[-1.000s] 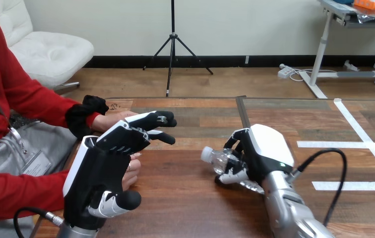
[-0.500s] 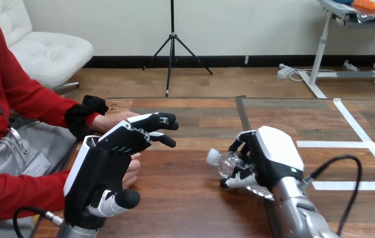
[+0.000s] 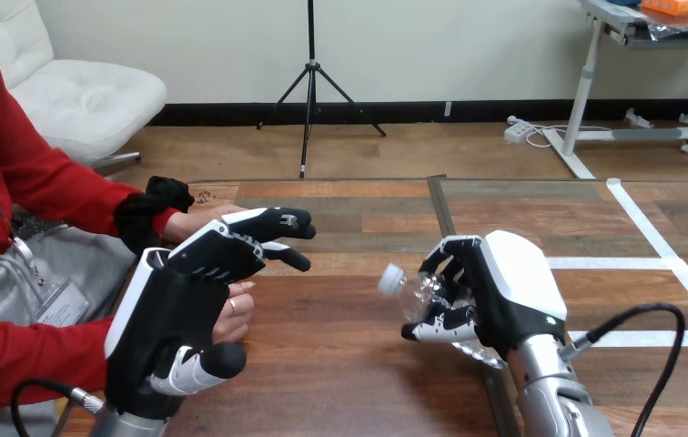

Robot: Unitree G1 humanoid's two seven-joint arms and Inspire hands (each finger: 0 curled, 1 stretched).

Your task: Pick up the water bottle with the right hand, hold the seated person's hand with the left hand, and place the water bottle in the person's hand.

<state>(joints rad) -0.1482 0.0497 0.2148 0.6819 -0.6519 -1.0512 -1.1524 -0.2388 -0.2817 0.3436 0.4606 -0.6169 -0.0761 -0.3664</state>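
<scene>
Right now your right hand (image 3: 504,291) is gripping the water bottle (image 3: 413,289), fingers curled round its clear body. The bottle is lying tilted, not upright, its cap (image 3: 391,278) poking out toward the person's side, over the middle of the desk (image 3: 340,364); whether its base is clear of the wood, you cannot tell. Your left hand (image 3: 172,314) is hovering well apart from the bottle at the view's left, fingers fairly straight and spread wide, gripping nothing. Those fingers are reaching over the person's farther hand (image 3: 197,221), and the person's nearer hand (image 3: 236,309) is peeking out just behind your palm; contact with either is not readable. Risks, as judged from here: the bottle looks thin and crinkly, so a harder squeeze is likely to buckle it, and a looser one is likely to let the overhanging cap end droop and slide out during the carry. The person's hands are resting on the desk, not held out to receive the bottle, so bringing it across now is inviting a hand-to-hand knock. Closing the left hand without seeing where the person's fingers are lying is risking a pinch.
</scene>
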